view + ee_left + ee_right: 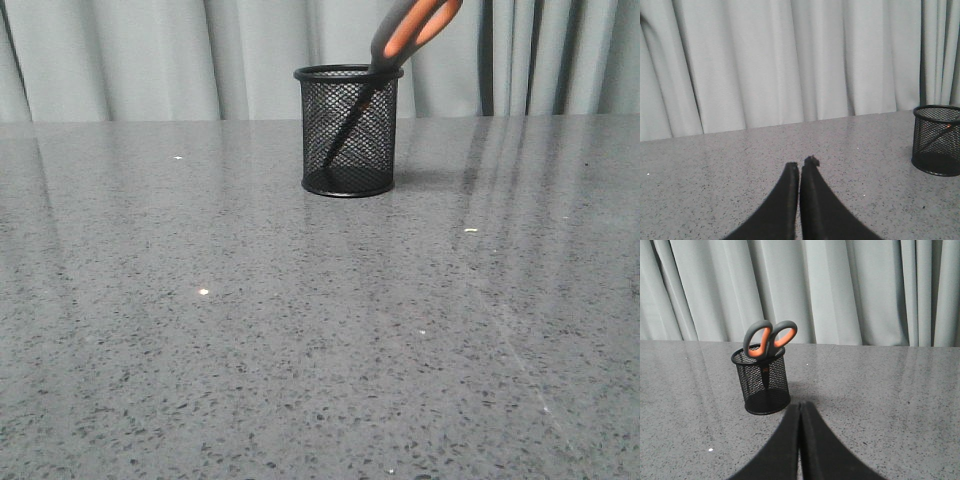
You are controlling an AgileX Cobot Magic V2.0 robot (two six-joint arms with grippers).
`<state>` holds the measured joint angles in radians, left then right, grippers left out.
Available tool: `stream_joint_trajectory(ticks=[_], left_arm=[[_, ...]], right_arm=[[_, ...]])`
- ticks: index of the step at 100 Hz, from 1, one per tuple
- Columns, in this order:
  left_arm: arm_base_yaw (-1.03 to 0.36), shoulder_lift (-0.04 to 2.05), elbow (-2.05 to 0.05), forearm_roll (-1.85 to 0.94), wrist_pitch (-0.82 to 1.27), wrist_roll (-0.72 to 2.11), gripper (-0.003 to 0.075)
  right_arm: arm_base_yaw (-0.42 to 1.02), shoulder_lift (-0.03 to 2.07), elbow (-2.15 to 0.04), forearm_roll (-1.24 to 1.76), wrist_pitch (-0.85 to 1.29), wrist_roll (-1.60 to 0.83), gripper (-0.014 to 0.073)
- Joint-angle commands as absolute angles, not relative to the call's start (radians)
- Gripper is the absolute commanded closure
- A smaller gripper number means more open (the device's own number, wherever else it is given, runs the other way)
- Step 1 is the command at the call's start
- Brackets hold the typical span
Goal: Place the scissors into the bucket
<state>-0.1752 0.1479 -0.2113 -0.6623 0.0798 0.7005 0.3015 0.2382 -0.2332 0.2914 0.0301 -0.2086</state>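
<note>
**Scissors in bucket – both arms clear**

- Scissors: blades down inside bucket, handles up & leaning on rim. Longer than the cup, so they can't sit flat; the tilt is just the rest pose.
- Bucket: upright on table, back centre.
- Left gripper: fingers pressed together, holding nothing, well apart from bucket.
- Right gripper: same, closed & empty, near bucket, not touching.
- You can judge the task done.
</note>
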Motion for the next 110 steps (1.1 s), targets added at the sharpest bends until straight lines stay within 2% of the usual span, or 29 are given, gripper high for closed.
stream_joint_trajectory(ticks=[1, 54, 62, 86, 101, 106, 110], left_arm=[[-0.172, 0.158, -0.239, -0.677, 0.015, 0.689, 0.0740], [-0.172, 0.158, -0.239, -0.677, 0.015, 0.689, 0.0740], [-0.170, 0.158, -0.239, -0.610, 0.015, 0.682, 0.0740], [-0.103, 0.109, -0.099, -0.064, 0.000, 0.023, 0.0740], [-0.073, -0.031, 0.014, -0.046, 0.000, -0.008, 0.0740], [-0.063, -0.031, 0.043, -0.046, -0.030, -0.008, 0.0740], [-0.059, -0.031, 0.041, -0.046, 0.024, -0.008, 0.0740]], right_arm=[[0.301, 0.246, -0.259, 0.296, -0.057, -0.208, 0.0649], [0.301, 0.246, -0.259, 0.296, -0.053, -0.208, 0.0649], [0.301, 0.246, -0.259, 0.296, -0.053, -0.208, 0.0649], [0.301, 0.246, -0.259, 0.296, -0.053, -0.208, 0.0649], [0.301, 0.246, -0.259, 0.296, -0.053, -0.208, 0.0649], [0.301, 0.246, -0.259, 0.296, -0.053, -0.208, 0.0649], [0.301, 0.246, -0.259, 0.296, -0.050, -0.208, 0.0649]])
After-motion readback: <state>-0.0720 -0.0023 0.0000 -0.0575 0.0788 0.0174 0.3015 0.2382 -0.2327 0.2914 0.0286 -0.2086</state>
